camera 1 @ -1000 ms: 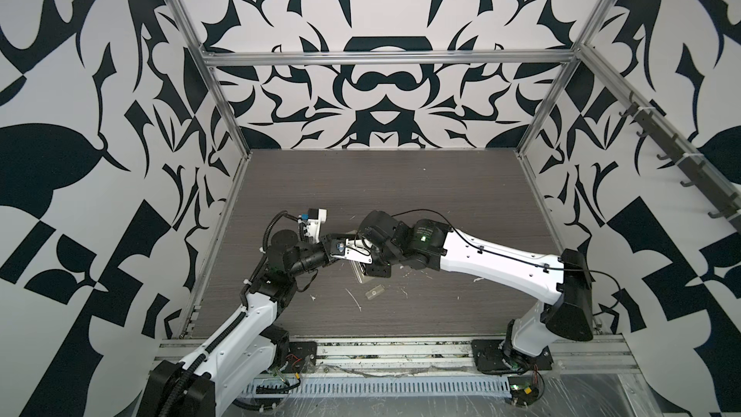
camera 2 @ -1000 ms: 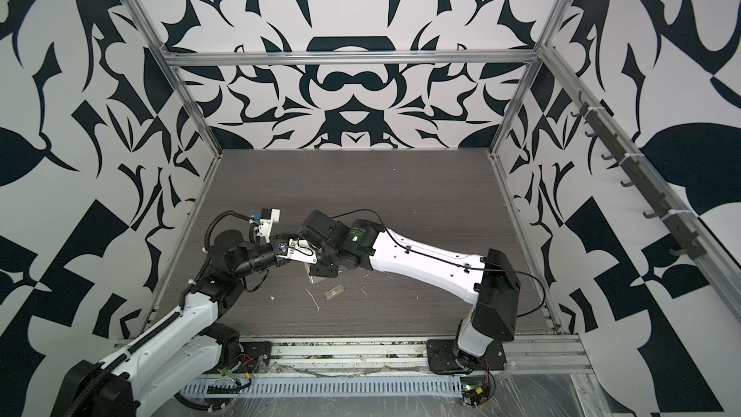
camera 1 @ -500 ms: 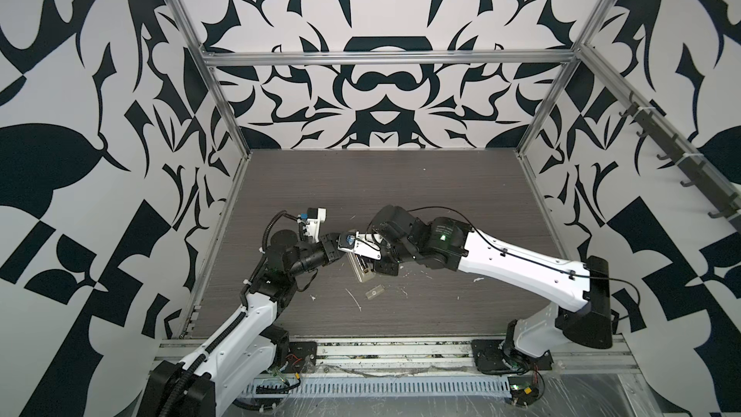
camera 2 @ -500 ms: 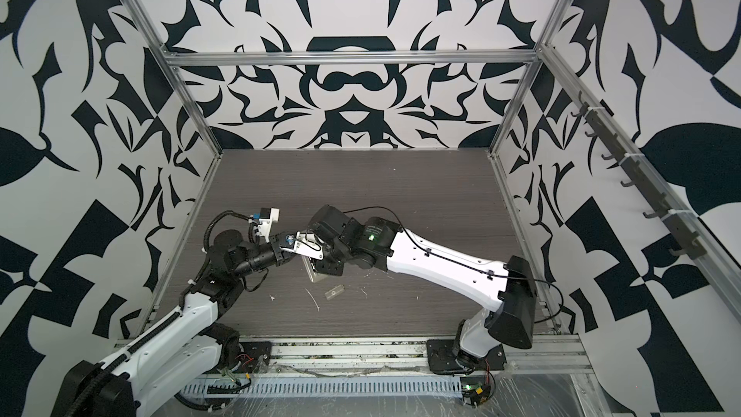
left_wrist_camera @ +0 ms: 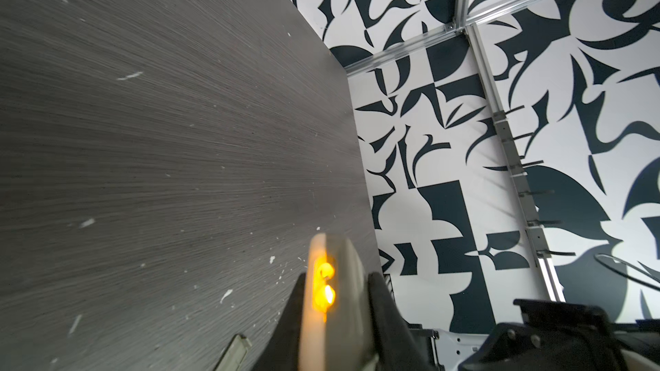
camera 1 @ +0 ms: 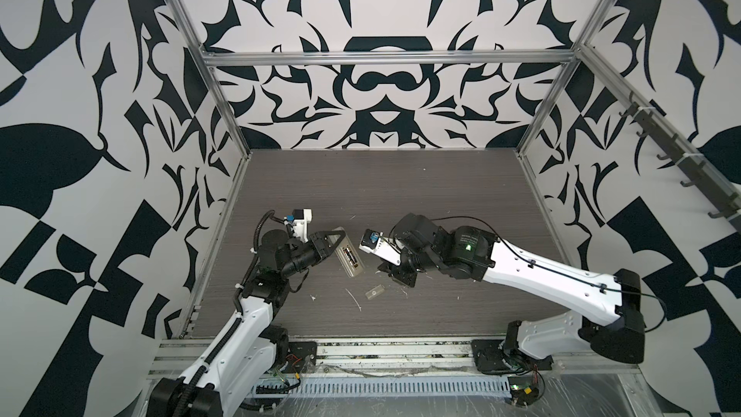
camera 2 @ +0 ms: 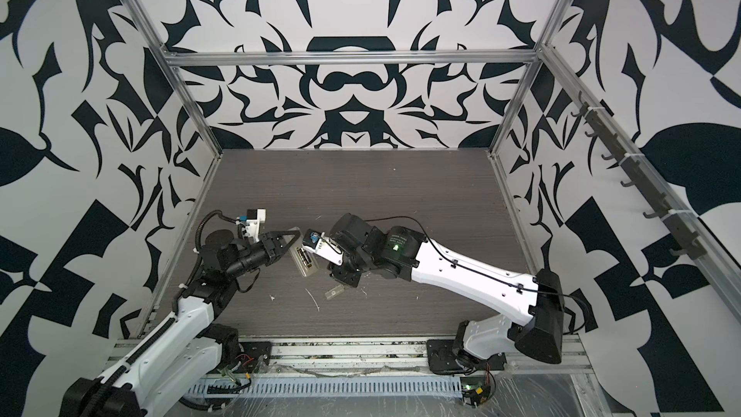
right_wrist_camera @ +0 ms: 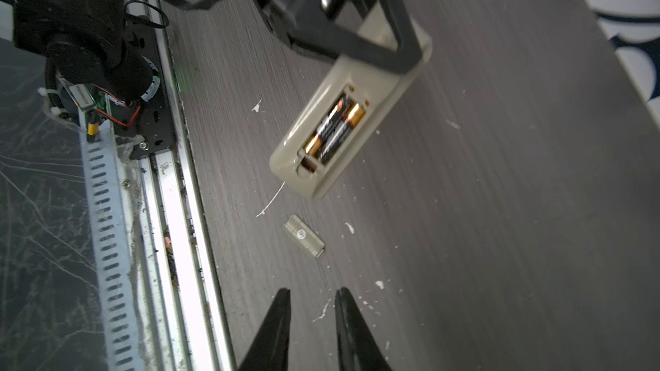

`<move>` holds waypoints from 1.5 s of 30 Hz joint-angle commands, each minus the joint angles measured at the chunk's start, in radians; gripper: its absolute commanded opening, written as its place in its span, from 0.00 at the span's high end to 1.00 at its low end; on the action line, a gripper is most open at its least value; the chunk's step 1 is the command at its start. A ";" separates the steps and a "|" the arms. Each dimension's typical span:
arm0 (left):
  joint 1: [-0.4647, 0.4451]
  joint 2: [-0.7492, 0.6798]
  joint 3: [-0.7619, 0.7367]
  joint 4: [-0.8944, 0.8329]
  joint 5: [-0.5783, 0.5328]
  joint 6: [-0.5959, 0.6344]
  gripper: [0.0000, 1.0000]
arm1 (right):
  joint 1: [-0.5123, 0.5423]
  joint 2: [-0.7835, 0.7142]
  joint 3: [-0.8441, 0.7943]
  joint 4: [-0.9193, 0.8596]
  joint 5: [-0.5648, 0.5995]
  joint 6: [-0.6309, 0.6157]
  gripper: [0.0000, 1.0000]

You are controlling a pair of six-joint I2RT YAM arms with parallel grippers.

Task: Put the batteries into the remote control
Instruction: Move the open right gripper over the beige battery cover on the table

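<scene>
Left pincer (camera 1: 340, 239) grips the remote control (right_wrist_camera: 384, 91) by its end, recess up so both batteries (right_wrist_camera: 332, 130) sit seated; right pincer (right_wrist_camera: 312, 292) parted, empty, poised near the cover (right_wrist_camera: 304, 236) on the bench (right_wrist_camera: 500, 208).

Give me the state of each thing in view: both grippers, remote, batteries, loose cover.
Slim white plastic remote control: back up, battery recess uncovered, held at one end.
Two slim dark batteries with brownish tips: seated side by side in the recess.
Small translucent rectangular cover: off, lying on the table.
Left gripper: shut on the remote control.
Right gripper: open, empty, above the table.
</scene>
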 commanded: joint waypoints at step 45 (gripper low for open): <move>0.149 -0.084 -0.025 -0.142 -0.009 0.070 1.00 | -0.107 0.391 -0.211 0.284 -0.195 0.277 0.78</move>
